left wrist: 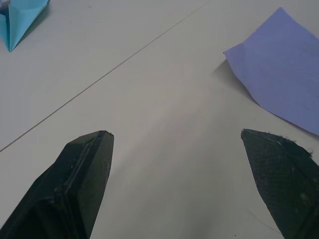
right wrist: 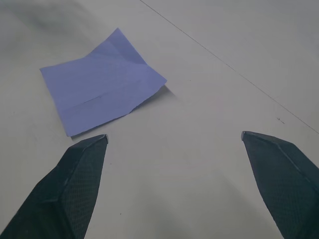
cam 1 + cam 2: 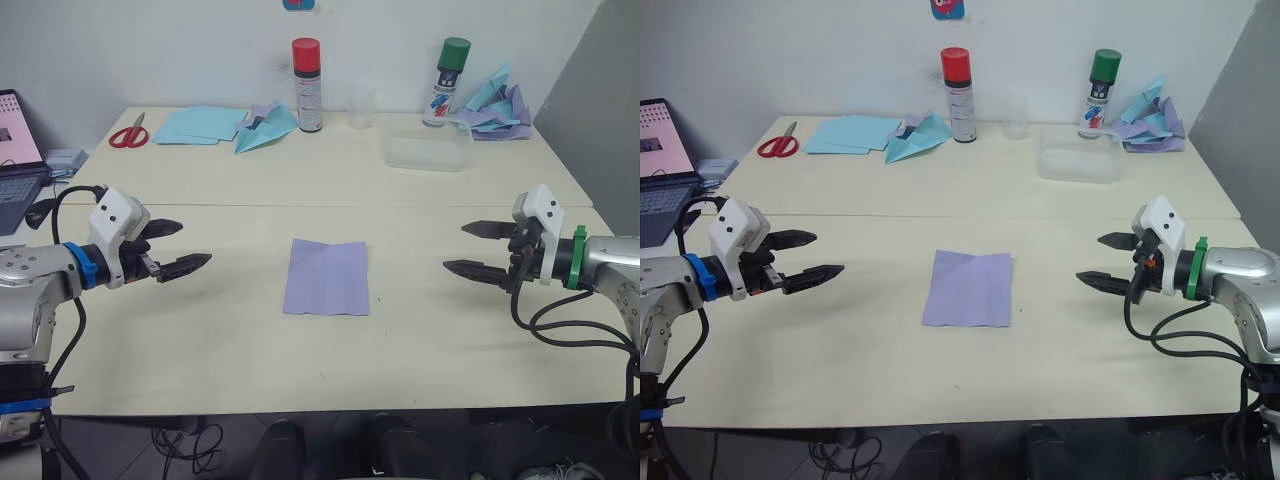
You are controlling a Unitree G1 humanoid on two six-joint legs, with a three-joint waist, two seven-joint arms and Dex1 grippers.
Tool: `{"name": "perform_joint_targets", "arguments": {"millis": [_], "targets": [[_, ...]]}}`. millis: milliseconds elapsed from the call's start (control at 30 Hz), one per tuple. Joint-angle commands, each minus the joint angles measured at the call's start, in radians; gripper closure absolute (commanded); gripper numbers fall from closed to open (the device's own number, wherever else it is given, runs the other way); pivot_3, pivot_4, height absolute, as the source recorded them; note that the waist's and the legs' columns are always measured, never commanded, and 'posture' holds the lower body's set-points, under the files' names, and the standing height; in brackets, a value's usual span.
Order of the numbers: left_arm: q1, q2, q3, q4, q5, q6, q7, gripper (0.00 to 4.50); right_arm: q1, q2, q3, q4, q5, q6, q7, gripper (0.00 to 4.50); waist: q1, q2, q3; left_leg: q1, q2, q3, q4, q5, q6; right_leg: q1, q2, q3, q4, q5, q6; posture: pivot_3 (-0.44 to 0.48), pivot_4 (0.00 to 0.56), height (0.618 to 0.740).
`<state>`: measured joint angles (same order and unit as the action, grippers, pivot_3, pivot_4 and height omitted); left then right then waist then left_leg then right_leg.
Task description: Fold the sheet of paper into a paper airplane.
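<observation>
Black, tapered fingers of the left hand [image 3: 176,248] stood spread apart and empty above the pale counter [image 3: 420,340], pointing inward toward the middle; the right hand [image 3: 478,250] mirrored it from the opposite side, its two fingers likewise parted and holding nothing. Each hand hung well apart from the work, a symmetrical stance that probably served as a ready position from which either arm could reach an edge. Between them, flat on the near half of the counter, lay the sheet of paper [image 3: 327,276], lavender-purple, roughly square and marked with faint crease lines; one corner appeared slightly lifted in the right wrist view. No fold had been closed, so the paper airplane had not yet been started in any visible sense. Its central placement likely kept both side edges equally reachable. Farther back, clear of the working area, stood a red-capped spray can [image 3: 307,84], a green-capped spray can [image 3: 449,80], a clear plastic tray [image 3: 429,151], red-handled scissors [image 3: 128,133], light blue sheets [image 3: 200,124] beside a light blue paper plane [image 3: 268,127], and a mixed blue-and-purple paper heap [image 3: 495,104].
</observation>
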<state>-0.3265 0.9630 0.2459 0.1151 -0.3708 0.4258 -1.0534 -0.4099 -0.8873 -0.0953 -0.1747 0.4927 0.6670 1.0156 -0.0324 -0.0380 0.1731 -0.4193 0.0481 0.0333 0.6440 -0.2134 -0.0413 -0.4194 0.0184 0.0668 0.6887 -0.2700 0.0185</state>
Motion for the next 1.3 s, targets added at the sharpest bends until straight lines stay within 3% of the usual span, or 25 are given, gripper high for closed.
{"name": "perform_joint_targets", "arguments": {"millis": [33, 567, 700, 900, 1200, 1300], "targets": [[-0.025, 0.019, 0.014, 0.001, -0.002, -0.004, -0.002, 0.00, -0.005, 0.001, -0.013, -0.027, 0.001, -0.015, -0.006, 0.01, 0.000, 0.000, 0.000, 0.000, 0.000, 0.000, 0.000, 0.000, 0.000, 0.000, 0.000, 0.000, 0.000, 0.000, 0.000, 0.000, 0.150, 0.740], [-0.028, 0.000, 0.029, -0.008, -0.066, 0.052, -0.015, 0.00, -0.024, 0.012, 0.005, -0.012, -0.006, -0.027, -0.007, 0.01, 0.000, 0.000, 0.000, 0.000, 0.000, 0.000, 0.000, 0.000, 0.000, 0.000, 0.000, 0.000, 0.000, 0.000, 0.000, 0.000, 0.150, 0.740], [-0.006, -0.075, 0.024, -0.146, -0.154, 0.130, 0.022, 0.00, -0.024, 0.036, 0.028, 0.002, -0.029, -0.051, -0.028, 0.01, 0.000, 0.000, 0.000, 0.000, 0.000, 0.000, 0.001, 0.000, 0.000, 0.000, 0.000, 0.000, 0.000, 0.000, 0.000, 0.000, 0.150, 0.740], [-0.026, -0.216, -0.075, -0.245, -0.144, 0.157, 0.123, 1.39, -0.048, 0.089, 0.073, 0.022, -0.065, -0.073, -0.055, 0.00, 0.000, 0.000, 0.000, 0.000, -0.001, 0.000, 0.001, 0.000, 0.000, 0.001, 0.001, 0.001, 0.001, 0.000, 0.001, 0.000, 0.150, 0.740], [-0.057, -0.429, -0.295, -0.117, 0.037, 0.042, 0.254, 4.34, -0.071, 0.212, 0.150, 0.079, -0.146, -0.127, -0.119, 0.00, 0.001, 0.000, 0.000, 0.002, -0.002, -0.001, 0.002, 0.000, 0.000, 0.004, 0.005, 0.002, 0.001, 0.001, 0.001, 0.000, 0.150, 0.740], [-0.060, -0.469, -0.320, -0.089, 0.060, 0.042, 0.275, 4.49, -0.078, 0.244, 0.172, 0.099, -0.174, -0.141, -0.133, 0.00, 0.000, 0.000, 0.000, 0.002, -0.002, -0.001, 0.002, 0.000, 0.000, 0.004, 0.005, 0.002, 0.000, 0.001, 0.001, 0.000, 0.150, 0.740]]}}
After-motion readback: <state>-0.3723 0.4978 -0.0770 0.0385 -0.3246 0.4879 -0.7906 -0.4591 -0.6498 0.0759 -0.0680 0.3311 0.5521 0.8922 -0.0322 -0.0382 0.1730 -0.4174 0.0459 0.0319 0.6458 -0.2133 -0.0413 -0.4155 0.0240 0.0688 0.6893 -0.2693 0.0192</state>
